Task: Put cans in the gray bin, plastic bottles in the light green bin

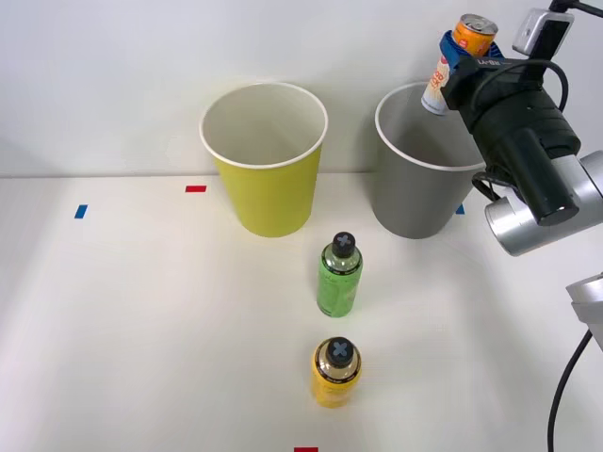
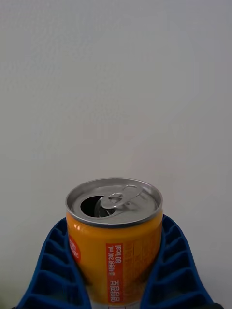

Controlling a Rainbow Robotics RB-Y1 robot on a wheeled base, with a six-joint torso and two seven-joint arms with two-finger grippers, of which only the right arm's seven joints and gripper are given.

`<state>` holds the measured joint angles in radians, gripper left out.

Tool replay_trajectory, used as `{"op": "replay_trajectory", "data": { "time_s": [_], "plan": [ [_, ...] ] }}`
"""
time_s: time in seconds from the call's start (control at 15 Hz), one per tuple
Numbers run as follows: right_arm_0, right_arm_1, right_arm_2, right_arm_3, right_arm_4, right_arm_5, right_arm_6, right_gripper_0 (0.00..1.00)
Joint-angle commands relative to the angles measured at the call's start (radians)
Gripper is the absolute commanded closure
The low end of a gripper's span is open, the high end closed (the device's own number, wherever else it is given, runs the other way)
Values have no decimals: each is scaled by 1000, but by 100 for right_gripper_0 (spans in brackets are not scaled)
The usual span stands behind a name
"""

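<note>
One can [image 1: 456,58] clamped in the right gripper [image 1: 459,58], tilted, opened end up, above the gray bin's [image 1: 415,202] far rim. Best lowered over the white mouth's middle before letting go, to keep from clipping the rim. Two plastic bottles, green [image 1: 339,277] and yellow [image 1: 335,373], upright on the table [image 1: 141,330], near the light green bin [image 1: 268,193].

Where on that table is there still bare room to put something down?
The widest bare stretch is the table left of the green bottle and yellow bottle, in front of the yellow-green bin. There's smaller room right of the bottles, before the gray bin. It's crowded above that bin, where the right gripper holds the can.
</note>
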<state>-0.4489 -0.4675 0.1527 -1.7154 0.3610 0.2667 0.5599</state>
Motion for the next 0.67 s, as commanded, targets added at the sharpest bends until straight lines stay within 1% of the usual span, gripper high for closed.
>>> {"op": "replay_trajectory", "data": {
  "time_s": [0.07, 0.4, 0.67],
  "plan": [
    [1, -11, 13, 0, 0, -1, -3, 0],
    [1, -16, 21, 0, 1, -26, -14, 0],
    [19, -16, 10, 0, 1, -80, -25, 0]
  ]
}}
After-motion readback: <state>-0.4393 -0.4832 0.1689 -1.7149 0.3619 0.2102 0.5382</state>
